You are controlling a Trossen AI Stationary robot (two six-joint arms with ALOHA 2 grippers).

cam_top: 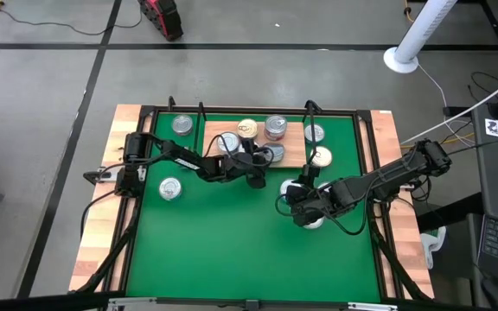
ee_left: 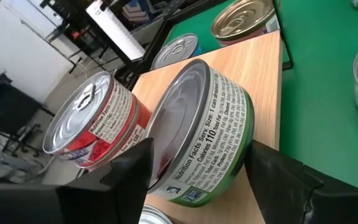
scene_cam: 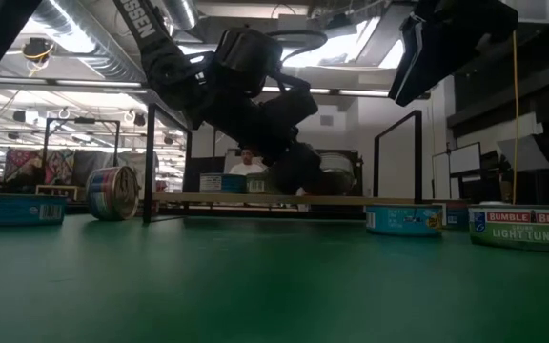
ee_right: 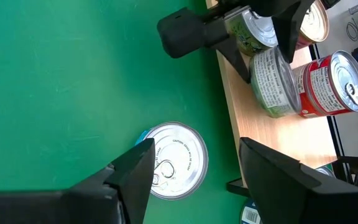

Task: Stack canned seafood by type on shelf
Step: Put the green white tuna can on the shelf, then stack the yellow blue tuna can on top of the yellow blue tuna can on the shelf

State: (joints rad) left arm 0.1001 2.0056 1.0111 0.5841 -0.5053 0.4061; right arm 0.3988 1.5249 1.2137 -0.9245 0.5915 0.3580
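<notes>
Fingers (ee_left: 129, 171) of the left gripper (ee_left: 194, 174) stand apart around a green tin (ee_left: 207, 124) just set on the shelf (ee_left: 260, 81) beside a red tin (ee_left: 98, 124), while the right gripper (ee_right: 194, 168) waits, fingers apart, over a silver-topped tin (ee_right: 173, 158) on the mat (ee_right: 73, 81), likely next to lift.

A green-labelled tin (ee_left: 207, 134) sits between the left gripper's (ee_left: 197, 174) spread fingers, on the wooden shelf (ee_left: 263, 87). A red-labelled tin (ee_left: 98, 121) stands just beside it.

Two black jointed arms trailing looped black cables; each claw, left claw (cam_top: 258, 171) and right claw (cam_top: 298, 206), has broad, flat, matte-black fingers (ee_left: 132, 171).
</notes>
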